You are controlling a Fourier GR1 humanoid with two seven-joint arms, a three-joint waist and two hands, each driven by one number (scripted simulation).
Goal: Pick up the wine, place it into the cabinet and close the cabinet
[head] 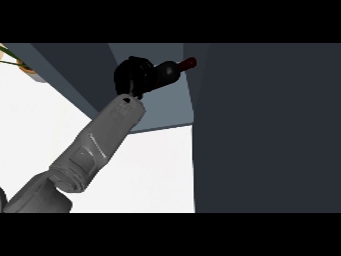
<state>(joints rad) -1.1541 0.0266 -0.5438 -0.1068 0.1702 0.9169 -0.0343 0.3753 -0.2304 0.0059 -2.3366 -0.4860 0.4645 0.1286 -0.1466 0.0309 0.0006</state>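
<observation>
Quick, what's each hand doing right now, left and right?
Left hand: shut on the wine bottle, inside the cabinet.
Right hand: not in view.

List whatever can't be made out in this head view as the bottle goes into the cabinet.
- Wine bottle: its lower body is hidden by the left robot hand curled round it; only upper body, neck and red top show.
- Cabinet interior: the dark door covers the right side, so what lies behind it cannot be seen.
- Right robot hand: nowhere in view.
- Potted plant: cut off by the cabinet's side wall.
</observation>
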